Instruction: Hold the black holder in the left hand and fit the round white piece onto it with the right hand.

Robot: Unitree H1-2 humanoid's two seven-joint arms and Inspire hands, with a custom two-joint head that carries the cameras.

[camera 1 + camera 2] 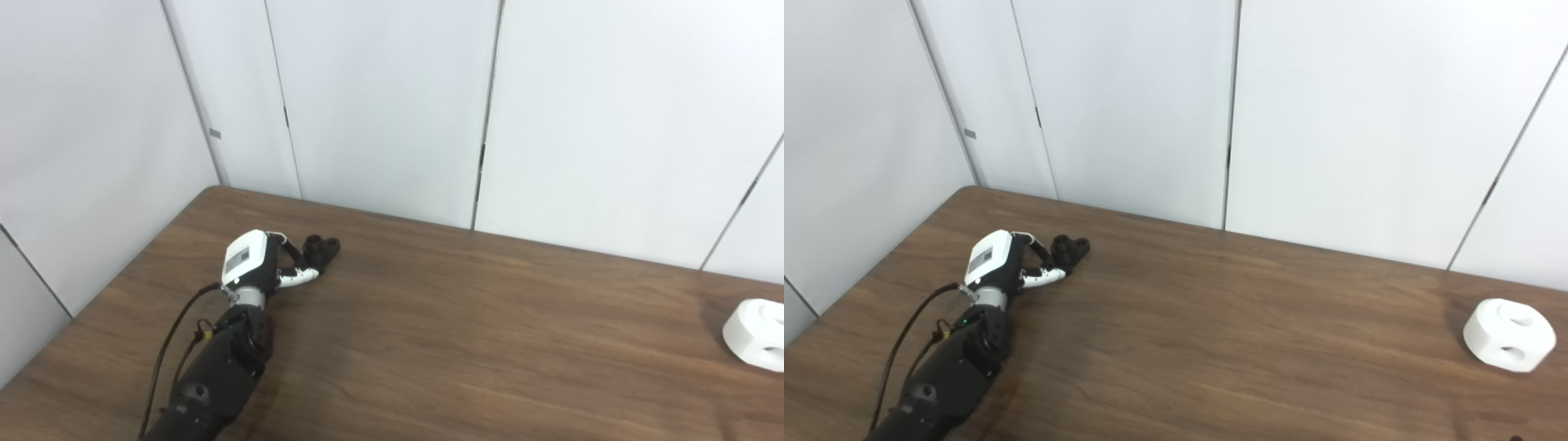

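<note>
While the left hand (995,263) lies low on the desk (1213,343), its fingers (1044,277) curl around the near side of the black holder (1070,250); whether they actually clamp it or only touch, cannot tell.

Risks, as judged:
- holder small, knobbly, two short round stubs on top; a loose curl could nudge it away from the fingers rather than lift it.
- smooth wood-grain laminate gives little friction, so sliding is likely.
- round white piece (1510,334) sits well apart from the fingers, far across the desk near its edge; right hand not in view.

White piece: matte, chunky ring shape with round holes. Holder: dull black, hard-looking.
</note>
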